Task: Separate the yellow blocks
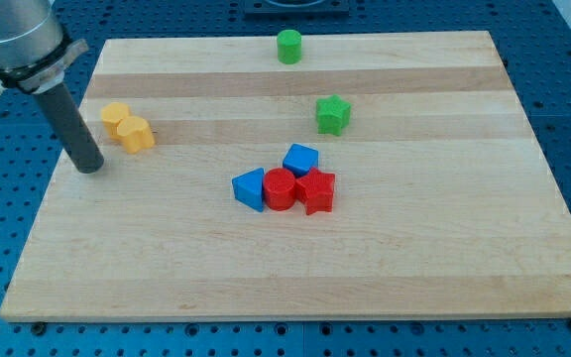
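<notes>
Two yellow blocks touch each other at the view's left: a rounded yellow block [115, 114] and a lobed yellow block [136, 134] just right of and below it. My tip [89, 168] rests on the wooden board [295, 268], a short way left of and below the lobed yellow block, apart from both.
A green cylinder [288, 47] stands near the top edge. A green star [332, 115] lies right of centre. A cluster at centre holds a blue cube [300, 159], a blue wedge [250, 188], a red cylinder [280, 188] and a red star [316, 191].
</notes>
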Controlling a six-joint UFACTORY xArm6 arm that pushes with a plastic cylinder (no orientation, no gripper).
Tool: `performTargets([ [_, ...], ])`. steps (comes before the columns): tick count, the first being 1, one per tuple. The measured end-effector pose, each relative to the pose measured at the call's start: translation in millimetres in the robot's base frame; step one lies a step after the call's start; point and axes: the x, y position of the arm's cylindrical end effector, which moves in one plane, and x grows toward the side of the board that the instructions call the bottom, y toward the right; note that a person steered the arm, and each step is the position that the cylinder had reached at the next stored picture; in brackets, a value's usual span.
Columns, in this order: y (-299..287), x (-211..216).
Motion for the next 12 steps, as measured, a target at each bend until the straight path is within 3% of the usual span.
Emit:
performTargets([
  [2,-2.6,-94.4],
  [3,7.7,-100.0],
  [5,88.9,-137.6],
  [8,79.5,-141.2],
  [9,23.4,-144.0],
  [12,1.0,-118.8],
])
